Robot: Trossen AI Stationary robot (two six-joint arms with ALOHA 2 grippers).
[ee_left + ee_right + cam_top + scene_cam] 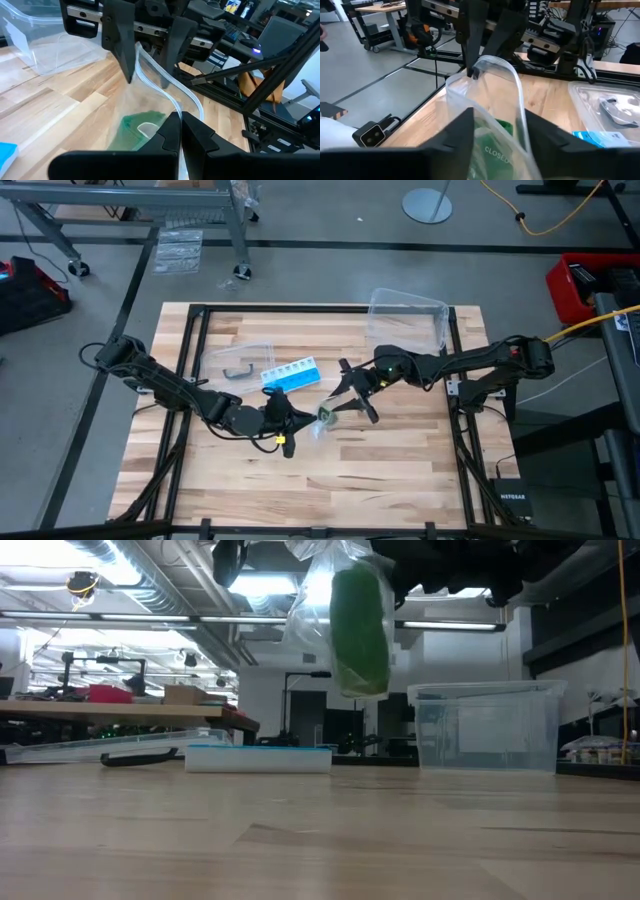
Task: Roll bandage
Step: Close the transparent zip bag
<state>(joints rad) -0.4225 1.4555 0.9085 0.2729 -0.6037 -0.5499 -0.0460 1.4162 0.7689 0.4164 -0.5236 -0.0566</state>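
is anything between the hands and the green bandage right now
Yes: the bandage sits inside a clear plastic bag held up off the table. The left hand pinches the bag's rim, and the right hand straddles its mouth, so plastic separates both from the fabric.

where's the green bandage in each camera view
high view: the bandage is a small green spot mid-table, between the left gripper and the right gripper.
low view: a green roll hanging high inside a clear bag, above the table.
left wrist view: green fabric low in the bag, just beyond the shut fingers.
right wrist view: a green patch inside the bag.
shared landmark: the clear plastic box, in high, low and left wrist views.
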